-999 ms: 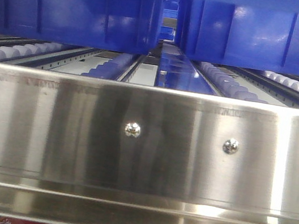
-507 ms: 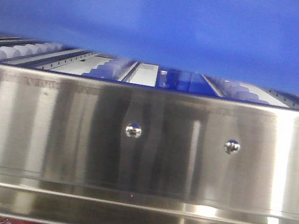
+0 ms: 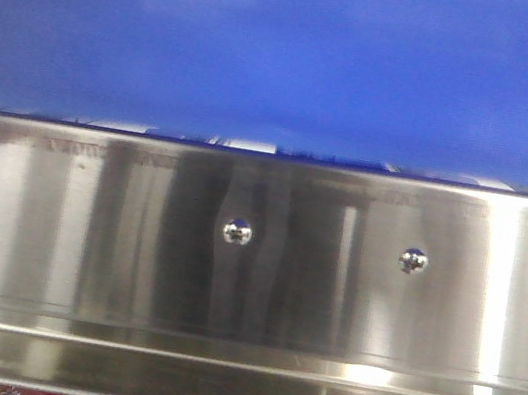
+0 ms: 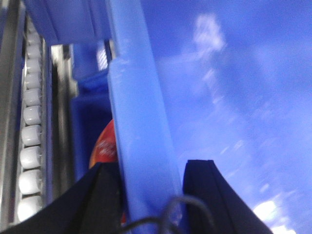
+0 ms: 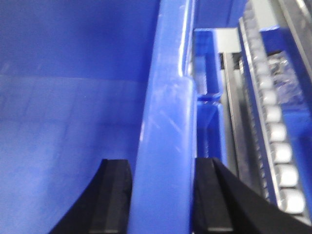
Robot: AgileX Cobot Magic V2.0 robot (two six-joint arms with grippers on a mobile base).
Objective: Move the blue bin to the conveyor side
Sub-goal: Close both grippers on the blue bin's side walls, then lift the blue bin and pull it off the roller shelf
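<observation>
— Closest to the left wrist camera, what have you got?

— The left gripper (image 4: 152, 168). Its 2 black fingers (image 4: 202, 195) straddle a thick pale-blue rim, 1 on each side, pressed against it. That rim belongs to the blue bin (image 4: 234, 97), whose glossy inner wall fills the right of the view.

— And past the rim?

— Just beyond the outer finger sits a red item (image 4: 103, 146) inside a neighbouring blue crate (image 4: 90, 109). Further left runs a row of white rollers (image 4: 30, 136) in a metal track.

— Same story on the right wrist?

— Mirrored. The right gripper (image 5: 161, 165) has 1 finger inside the bin and 1 outside, closed onto the rim with no gap showing. The bin's smooth interior fills the left. Beyond the outer finger is another blue crate edge (image 5: 209, 117), then steel rails, then more white rollers (image 5: 280, 151) running away to the far right.

— So both arms hold it by opposite walls?

— Yes, each clamps 1 rim.

— Front camera?

— Nearest is the shiny steel rack panel (image 3: 86, 229) with 2 screws (image 3: 236, 230) (image 3: 414, 260), spanning the lower half. Above its top edge, a blurred blue surface fills the whole upper half: the bin's side. Only a thin sliver of pale roller tops shows between them. Whether the bin touches the rollers, I cannot tell.
</observation>
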